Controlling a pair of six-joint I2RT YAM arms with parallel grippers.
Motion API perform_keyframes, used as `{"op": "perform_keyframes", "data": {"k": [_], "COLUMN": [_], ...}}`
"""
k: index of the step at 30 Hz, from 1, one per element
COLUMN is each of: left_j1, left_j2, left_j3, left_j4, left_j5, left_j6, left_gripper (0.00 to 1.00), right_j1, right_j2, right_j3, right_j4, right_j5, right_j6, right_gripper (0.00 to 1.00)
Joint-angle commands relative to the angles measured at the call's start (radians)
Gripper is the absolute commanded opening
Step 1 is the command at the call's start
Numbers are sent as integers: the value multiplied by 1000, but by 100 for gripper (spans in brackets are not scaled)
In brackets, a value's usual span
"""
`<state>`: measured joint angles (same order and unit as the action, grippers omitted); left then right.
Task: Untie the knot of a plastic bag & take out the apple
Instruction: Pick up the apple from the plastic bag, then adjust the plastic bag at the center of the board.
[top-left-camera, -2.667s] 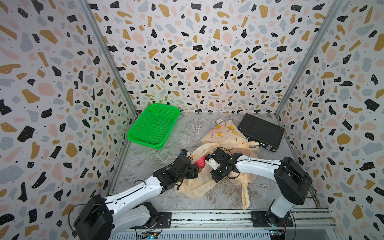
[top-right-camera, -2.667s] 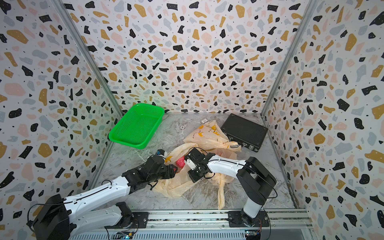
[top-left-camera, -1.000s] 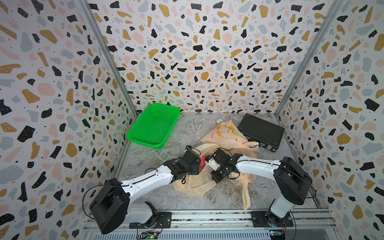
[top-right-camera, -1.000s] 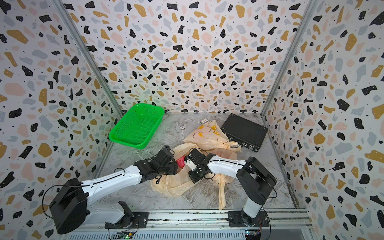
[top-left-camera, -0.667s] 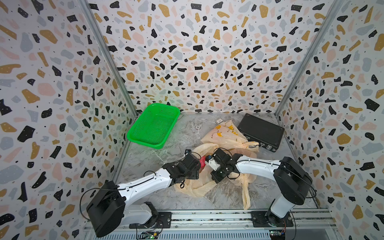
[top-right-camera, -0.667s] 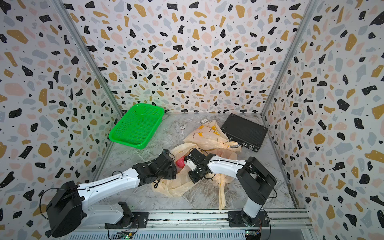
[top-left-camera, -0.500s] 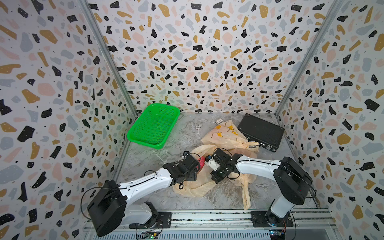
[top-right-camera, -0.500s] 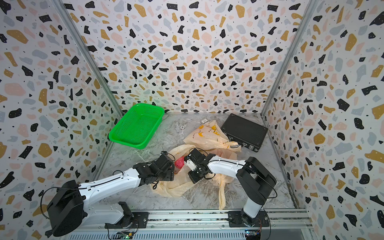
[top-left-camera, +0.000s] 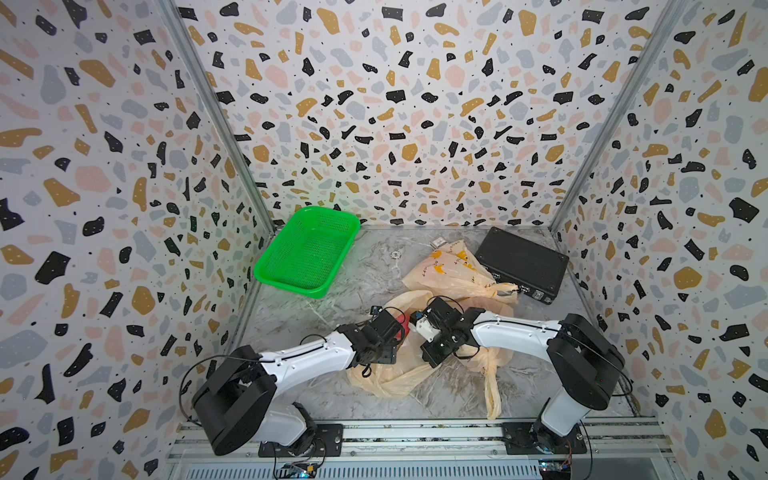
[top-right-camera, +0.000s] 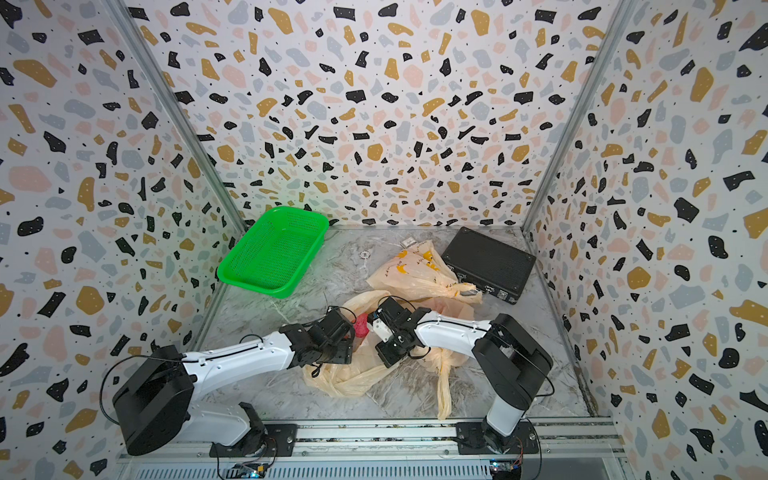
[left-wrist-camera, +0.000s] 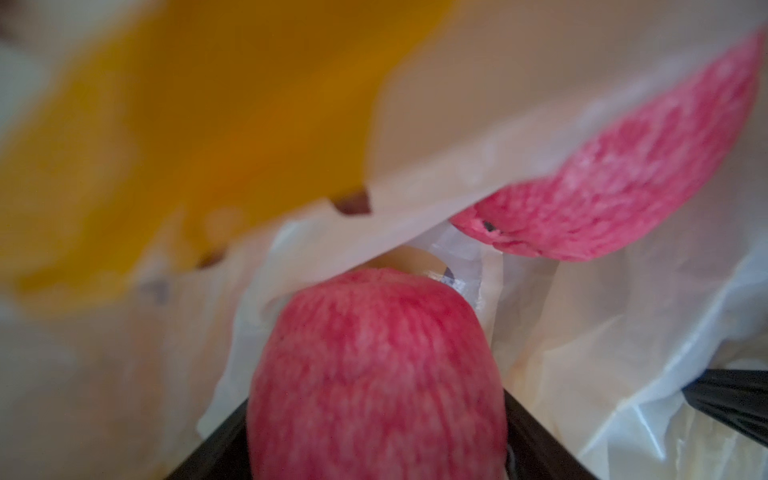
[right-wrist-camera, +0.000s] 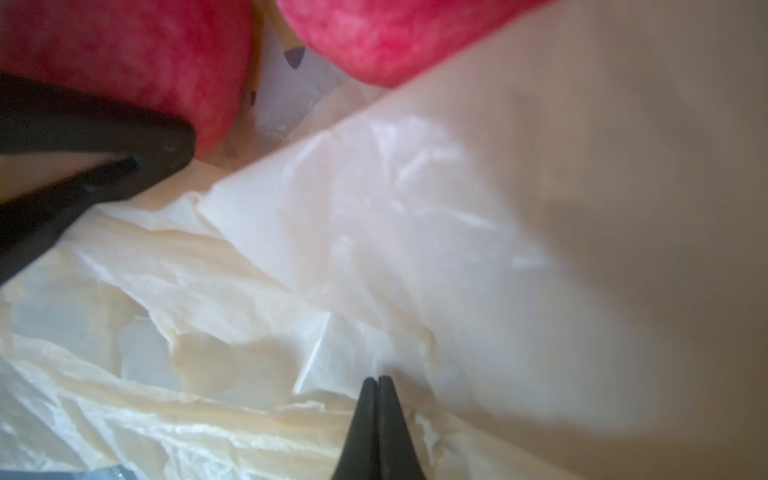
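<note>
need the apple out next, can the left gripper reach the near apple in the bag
Probably yes: the near apple sits bare between the left gripper's spread jaws, and the right gripper holds the bag film aside.

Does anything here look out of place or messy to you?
The green basket sits askew by the wall. Beyond the opened plastic bag, a second bag lies crumpled beside the black case, with a small scrap behind it.
</note>
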<state>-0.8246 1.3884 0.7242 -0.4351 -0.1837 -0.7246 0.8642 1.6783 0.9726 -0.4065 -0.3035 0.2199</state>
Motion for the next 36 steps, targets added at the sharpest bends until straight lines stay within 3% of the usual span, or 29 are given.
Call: {"op": "perform_keyframes", "data": {"k": [1,4,12,17,23,30,33,36], "left_j1": [13,13,13,13,13,14,13,14], "left_j2": [43,35,-163,-342,-511,-713,-733,-728], "left_j3": [-26,-25,-89,-149,-230,-393,-387,-388], "left_j4": [74,82,95,137,236,460,420,419], "left_j5": [32,25,-23,-11,31,14,-8,-34], "left_j6": [11,15,10,13,6,-51,-59,-93], "left_gripper": [79,73,43,45,59,60,58,57], "right_j1": [5,5,5,4,4,5,5,5], "right_j2": [-5,-10,-8,12,39,46,2,-91], "right_j3": [0,-3,-14,-12,1,-6,24,70], "right_j4": [-2,-9,8,9,-8,-34,-78,-138], "right_j5": [-9,-5,-2,2,27,92,59,23], "right_j6": [-10,-14,-7,-1,1,14,-15,-46], "right_gripper": [0,0,0,0,0,0,0,32]}}
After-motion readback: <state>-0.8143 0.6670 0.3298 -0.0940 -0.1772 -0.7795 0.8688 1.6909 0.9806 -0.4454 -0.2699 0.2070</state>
